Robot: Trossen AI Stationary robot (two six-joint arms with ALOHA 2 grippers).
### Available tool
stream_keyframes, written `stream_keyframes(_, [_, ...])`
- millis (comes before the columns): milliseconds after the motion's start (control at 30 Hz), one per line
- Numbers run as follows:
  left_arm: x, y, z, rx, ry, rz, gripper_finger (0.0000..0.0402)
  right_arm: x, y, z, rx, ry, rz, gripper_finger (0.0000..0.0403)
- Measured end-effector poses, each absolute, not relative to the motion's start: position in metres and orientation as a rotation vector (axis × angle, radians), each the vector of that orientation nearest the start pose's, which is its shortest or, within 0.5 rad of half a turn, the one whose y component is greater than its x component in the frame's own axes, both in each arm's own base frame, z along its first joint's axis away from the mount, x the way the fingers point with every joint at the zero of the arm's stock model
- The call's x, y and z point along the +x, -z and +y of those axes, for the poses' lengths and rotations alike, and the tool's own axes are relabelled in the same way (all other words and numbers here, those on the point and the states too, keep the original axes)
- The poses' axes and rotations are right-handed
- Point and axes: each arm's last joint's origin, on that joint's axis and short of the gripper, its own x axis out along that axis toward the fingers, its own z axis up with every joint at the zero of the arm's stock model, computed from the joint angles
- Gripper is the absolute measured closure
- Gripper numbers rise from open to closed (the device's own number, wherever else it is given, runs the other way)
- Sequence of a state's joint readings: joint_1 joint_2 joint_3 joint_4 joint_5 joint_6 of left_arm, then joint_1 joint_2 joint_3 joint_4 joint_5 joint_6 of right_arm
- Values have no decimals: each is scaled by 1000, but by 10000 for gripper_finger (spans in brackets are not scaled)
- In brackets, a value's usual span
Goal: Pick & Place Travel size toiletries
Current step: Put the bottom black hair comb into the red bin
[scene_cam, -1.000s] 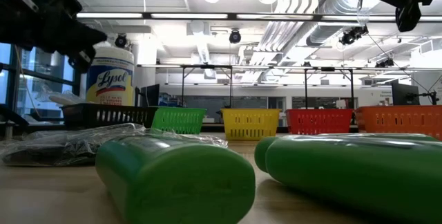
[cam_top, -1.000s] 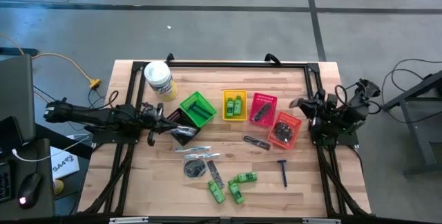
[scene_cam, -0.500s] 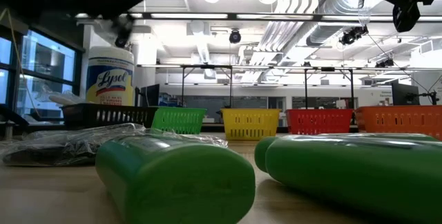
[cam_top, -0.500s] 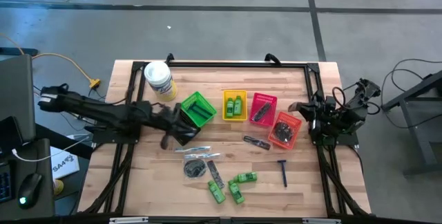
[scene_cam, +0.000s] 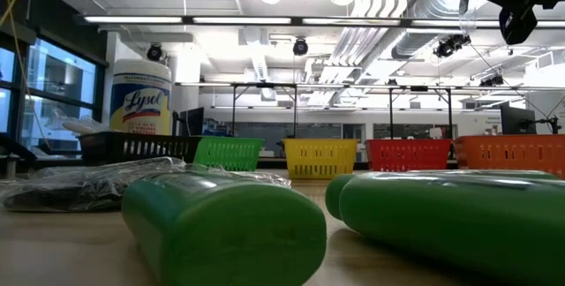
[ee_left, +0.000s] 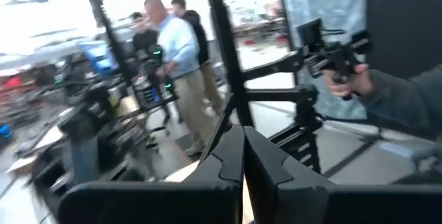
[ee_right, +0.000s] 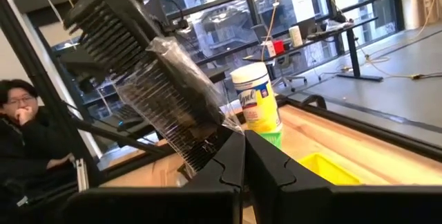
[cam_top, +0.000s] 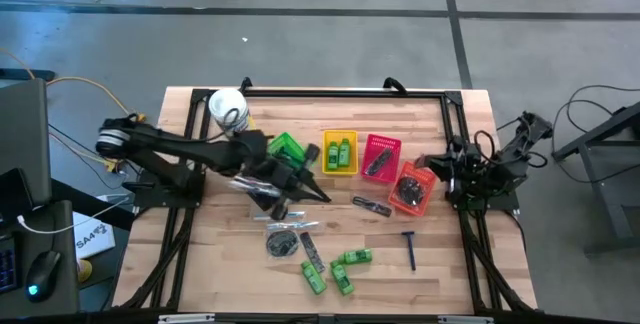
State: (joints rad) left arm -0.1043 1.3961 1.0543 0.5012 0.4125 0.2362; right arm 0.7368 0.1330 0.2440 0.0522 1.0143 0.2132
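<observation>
High view – table (cam_top: 200, 254): wooden top inside a black frame.
High view – left end effector (cam_top: 318, 193): fingers pressed together, empty, reaching over the middle of the table just in front of the green basket (cam_top: 288, 146).
High view – right end effector (cam_top: 432, 160): fingers together, holding a wrapped comb by its wrapper, raised at the right edge beside the orange basket (cam_top: 413, 188).
High view – toiletries: two green bottles in the yellow basket (cam_top: 340, 151); dark combs in the pink basket (cam_top: 380, 157); dark packets in the orange basket; loose on the table, a comb (cam_top: 371, 206), a blue razor (cam_top: 409, 248), three green mini bottles (cam_top: 340, 269) near the front edge, a round dark packet (cam_top: 281, 243), a clear-wrapped stick (cam_top: 277, 214).
High view – white tub (cam_top: 230, 113): near the back left corner.
Low view – two green bottles lie on their sides close to the lens; a clear-wrapped packet at the left; the tub and baskets in a row behind.
Left wrist view – closed fingers; people stand in the room beyond.
Right wrist view – closed fingers; a wrapped comb (ee_right: 148, 89) looms tilted above them – held by its wrapper; tub and yellow basket beyond; a person at the picture's edge.
</observation>
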Motion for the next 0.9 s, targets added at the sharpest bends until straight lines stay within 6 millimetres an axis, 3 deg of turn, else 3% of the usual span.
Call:
stream_keyframes(200, [363,-368,-43,303,506,-220,402,80,-236,39,327,267,-109,401])
stream_keyframes(500, [427,-376,-13,173,485,-167,402,89,-232,48,307,240,-67,401])
stream_keyframes(767, [446,-371,-19,246,565,-76,402,91,-231,50,296,222,-55,401])
stream_keyframes(900, [441,-367,-27,330,825,-112,402,91,-231,51,294,206,-51,400])
